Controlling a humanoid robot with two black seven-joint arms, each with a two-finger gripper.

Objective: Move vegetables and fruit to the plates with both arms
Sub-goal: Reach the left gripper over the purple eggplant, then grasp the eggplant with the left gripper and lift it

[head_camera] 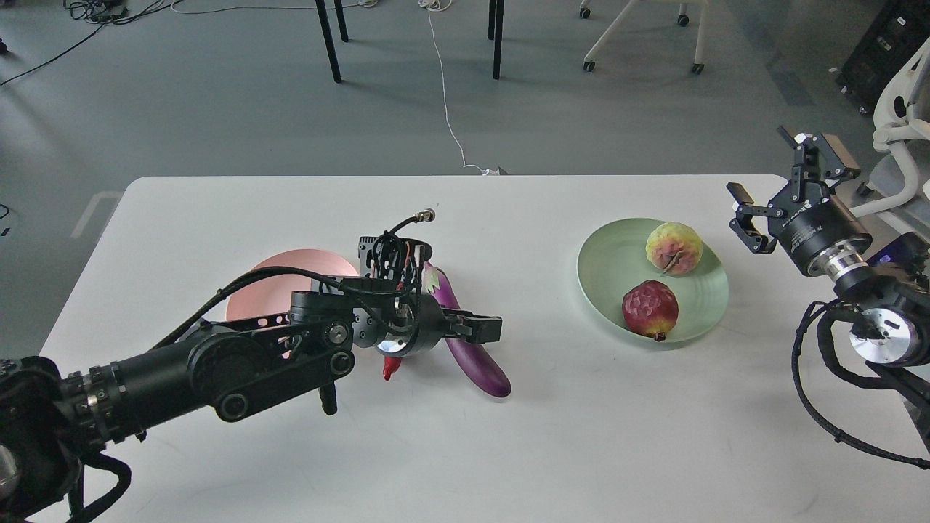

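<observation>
The purple eggplant [472, 356] lies on the white table, its cap near my left wrist. My left gripper [479, 328] hangs right over its middle; one black finger crosses it and the other is hidden, so I cannot tell the grip. The red chili [391, 369] shows only its tip under that gripper. The pink plate [290, 267] lies behind my left arm, mostly covered. The mint green plate [610, 270] holds the yellow-green fruit [674, 248] and the dark red fruit [650, 309]. My right gripper [761, 163] is open and empty, raised to the right of the green plate.
The table's far edge [450, 176] runs behind the plates. Beyond it are grey floor, table legs, a white cable and chairs. A white chair stands at the far right beside my right arm.
</observation>
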